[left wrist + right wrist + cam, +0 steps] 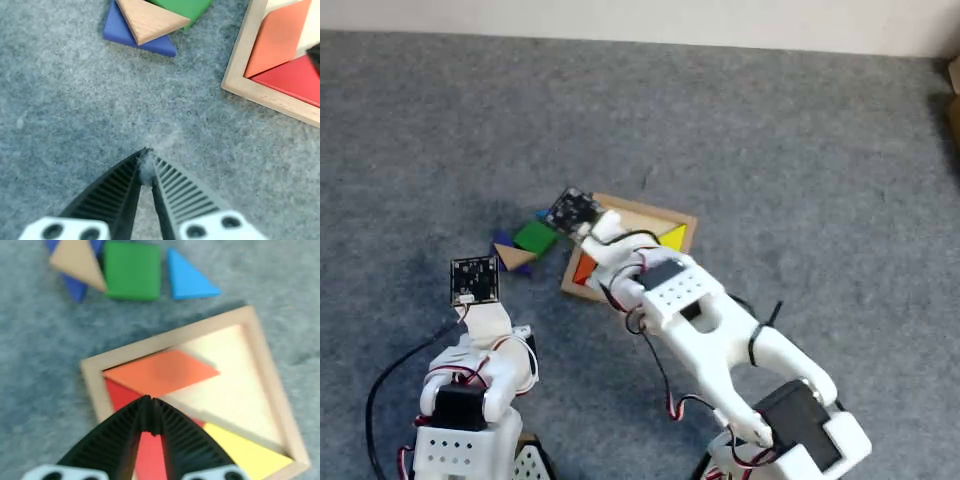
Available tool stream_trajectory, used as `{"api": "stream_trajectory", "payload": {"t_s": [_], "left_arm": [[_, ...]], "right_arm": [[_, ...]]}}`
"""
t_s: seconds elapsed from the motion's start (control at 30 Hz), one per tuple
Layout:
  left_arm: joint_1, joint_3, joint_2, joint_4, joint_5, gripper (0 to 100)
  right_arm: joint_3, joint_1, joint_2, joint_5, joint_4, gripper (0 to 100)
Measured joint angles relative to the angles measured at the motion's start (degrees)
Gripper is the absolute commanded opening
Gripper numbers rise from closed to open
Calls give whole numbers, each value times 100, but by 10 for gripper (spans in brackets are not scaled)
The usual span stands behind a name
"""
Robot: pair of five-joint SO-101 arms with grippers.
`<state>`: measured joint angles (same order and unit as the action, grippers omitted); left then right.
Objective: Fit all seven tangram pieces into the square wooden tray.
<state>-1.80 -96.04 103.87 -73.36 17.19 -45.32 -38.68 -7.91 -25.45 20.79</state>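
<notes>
The square wooden tray (92,375) holds an orange parallelogram (160,372), a red piece (120,392) and a yellow triangle (250,452), with bare wood beside them. My right gripper (150,402) is shut, its tips over the edge where orange meets red. Outside the tray lie a green square (132,270), a light blue triangle (190,280), and a tan triangle (77,260) resting on a dark blue piece (75,287). My left gripper (146,155) is shut and empty over the carpet, short of the tan triangle (147,20) and the tray's corner (250,65).
Grey carpet covers the whole work area (770,150). The loose pieces cluster just left of the tray (685,222) in the high view, around the green square (535,237). The right arm's white body (720,330) stretches over the tray's near side.
</notes>
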Motion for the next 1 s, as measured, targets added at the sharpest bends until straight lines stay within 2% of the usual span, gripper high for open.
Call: {"api": "stream_trajectory", "payload": {"t_s": [0.2, 0.4, 0.6, 0.87, 1.0], "left_arm": [[0, 0, 0, 0, 0, 5], [0, 0, 0, 0, 0, 5], [0, 0, 0, 0, 0, 5], [0, 0, 0, 0, 0, 5], [0, 0, 0, 0, 0, 5]], "right_arm": [[-413, 299, 0, 0, -1073, 5], [-422, 316, 53, 0, -1187, 5], [-273, 325, 791, 9, -1248, 5], [413, 325, 826, 9, 167, 5], [686, 316, 826, -404, 967, 5]]}}
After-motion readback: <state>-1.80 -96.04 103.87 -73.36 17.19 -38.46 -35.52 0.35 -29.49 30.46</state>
